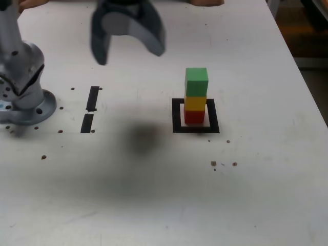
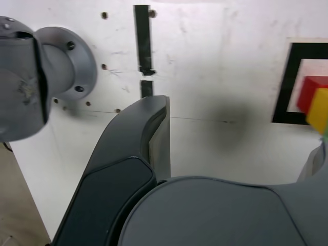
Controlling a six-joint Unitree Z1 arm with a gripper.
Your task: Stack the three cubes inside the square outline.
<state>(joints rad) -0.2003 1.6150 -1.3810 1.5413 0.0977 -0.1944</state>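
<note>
Your claw (image 1: pixel 128 43) hung released and empty, high at the exterior view's top middle — clear of the stack: green cube (image 1: pixel 196 81) on yellow cube (image 1: pixel 195 103) on red cube (image 1: pixel 194 116), inside the square outline (image 1: pixel 178 117) on the tabletop (image 1: pixel 256 195).

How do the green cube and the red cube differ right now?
The green cube tops the stack; the red cube is at the bottom, on the table inside the square outline. Green's top face is bare; red carries the yellow cube. Both look equal in size and sit upright.
</note>
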